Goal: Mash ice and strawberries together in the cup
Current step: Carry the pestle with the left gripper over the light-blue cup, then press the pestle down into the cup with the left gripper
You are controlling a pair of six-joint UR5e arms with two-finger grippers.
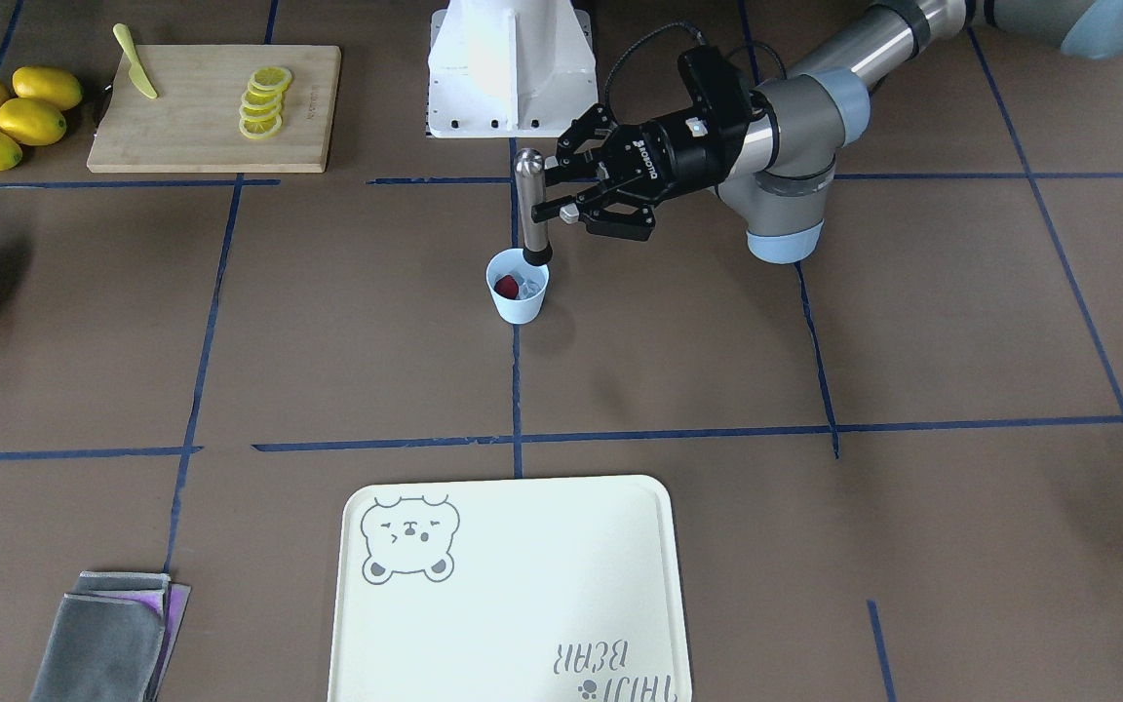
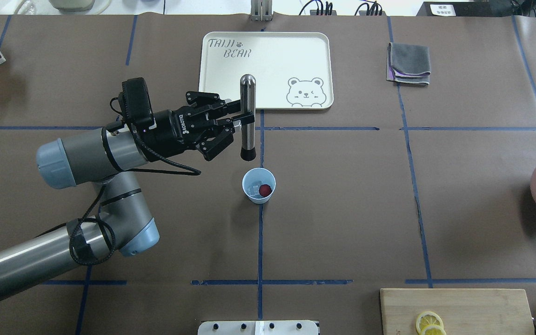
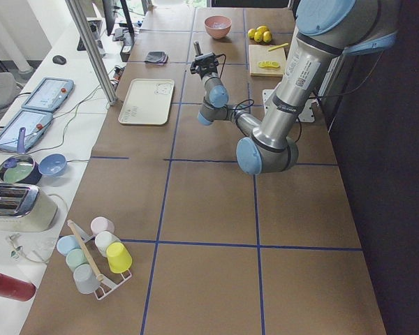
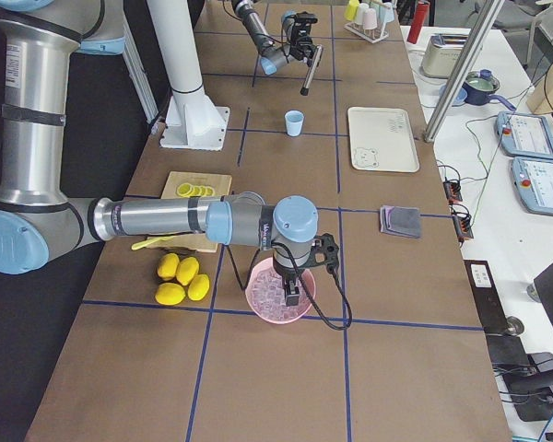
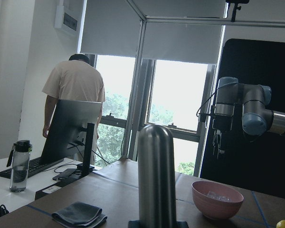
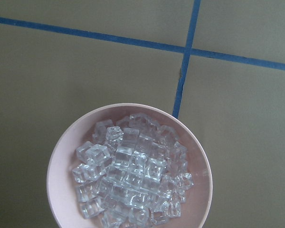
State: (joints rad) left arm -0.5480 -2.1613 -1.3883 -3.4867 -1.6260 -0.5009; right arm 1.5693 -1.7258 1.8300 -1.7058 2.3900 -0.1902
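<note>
Brown surface (image 2: 342, 209): cup (image 1: 520, 307) holding strawberry (image 2: 265, 190), ice (image 2: 253, 189); seemingly above it, upright muddler (image 2: 248, 93) clamped in left jaws; right jaws open, empty.

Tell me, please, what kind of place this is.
Probably a robotics lab staged as a drink-making station: a table gridded with blue tape, tablets on a side bench, lemons beside a cutting board.

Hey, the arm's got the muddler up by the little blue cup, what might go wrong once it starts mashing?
Nothing braces the cup; it stands free, so a push from the muddler in the left gripper could tip or slide it. The muddler's tip looks slightly off the cup's centre and may catch the rim. The strawberry and ice lie loose and could pop out.
</note>
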